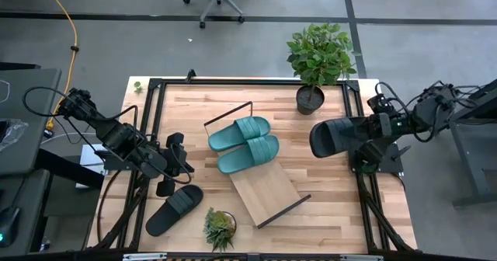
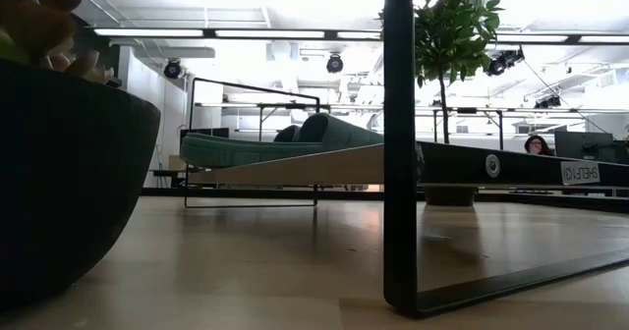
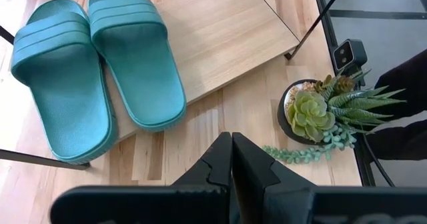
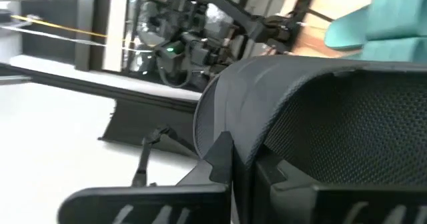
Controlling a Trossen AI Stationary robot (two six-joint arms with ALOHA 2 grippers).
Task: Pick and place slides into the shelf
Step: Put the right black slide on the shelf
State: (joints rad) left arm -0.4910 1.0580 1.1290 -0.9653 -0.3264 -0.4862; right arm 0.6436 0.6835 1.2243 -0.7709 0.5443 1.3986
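Note:
The teal pair (image 1: 245,143) lies side by side on the upper half of the slanted light-wood shelf (image 1: 268,193); the left wrist view shows that pair (image 3: 100,71) too. One black slide (image 1: 175,209) lies flat on the table near the front left corner. My left gripper (image 1: 180,154) is shut and hovers just beyond it, touching nothing; its fingers (image 3: 231,164) face the shelf. My right gripper (image 1: 359,133) is shut on the other black slide (image 1: 335,136), above the table's right side. In the low view the teal pair (image 2: 265,145) rests on the slanted board. My right gripper pinches the black slide by its rim (image 4: 223,141) between the two fingers, coming roughly level from the table's right side. The slide is lifted clear of the table and sticks out from the fingers toward the shelf. Its textured footbed (image 4: 347,157) shows beside the fingers.
A tall potted plant (image 1: 314,59) stands at the far edge, close to the right gripper. A small succulent pot (image 1: 220,226) sits at the near edge between the lying black slide and the shelf's lower end. The shelf's black wire frame (image 2: 398,143) rises at its ends.

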